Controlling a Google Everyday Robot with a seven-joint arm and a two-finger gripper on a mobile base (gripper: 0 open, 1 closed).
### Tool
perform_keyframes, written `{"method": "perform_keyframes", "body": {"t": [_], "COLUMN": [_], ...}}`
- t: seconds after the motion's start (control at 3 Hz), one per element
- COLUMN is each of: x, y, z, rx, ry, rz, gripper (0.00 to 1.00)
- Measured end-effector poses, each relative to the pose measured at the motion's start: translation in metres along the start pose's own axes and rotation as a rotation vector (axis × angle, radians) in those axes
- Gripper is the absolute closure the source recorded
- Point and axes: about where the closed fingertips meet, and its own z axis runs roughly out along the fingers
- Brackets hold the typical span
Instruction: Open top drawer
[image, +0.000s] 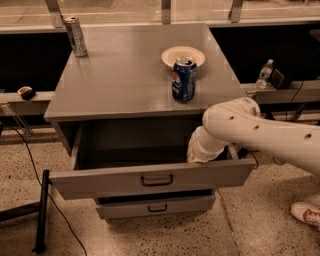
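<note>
The top drawer (100, 182) of the grey cabinet is pulled far out, showing its deep grey box interior. Its wide flat front carries a small black bar handle (156, 180) at the centre. My white arm comes in from the right and bends down into the drawer's right side. My gripper (198, 156) is at the arm's end, low inside the drawer just behind the front panel, right of the handle. Its tip is hidden by the wrist and the drawer front.
A lower drawer (156, 206) sticks out slightly below. On the cabinet top stand a blue can (183, 80), a white plate (183, 56) and a silver can (76, 36). A black stand (42, 210) is at the left, a water bottle (263, 74) and a shoe (306, 214) at the right.
</note>
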Motion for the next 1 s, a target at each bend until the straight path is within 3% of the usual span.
{"method": "perform_keyframes", "body": {"t": [0.33, 0.67, 1.0], "x": [-0.001, 0.003, 0.008], "y": [0.014, 0.032, 0.052], "z": [-0.001, -0.005, -0.006], "rx": [-0.092, -0.235, -0.329], "ry": [0.014, -0.024, -0.061], "rz": [-0.053, -0.060, -0.024], "gripper": [1.00, 1.00, 1.00]}}
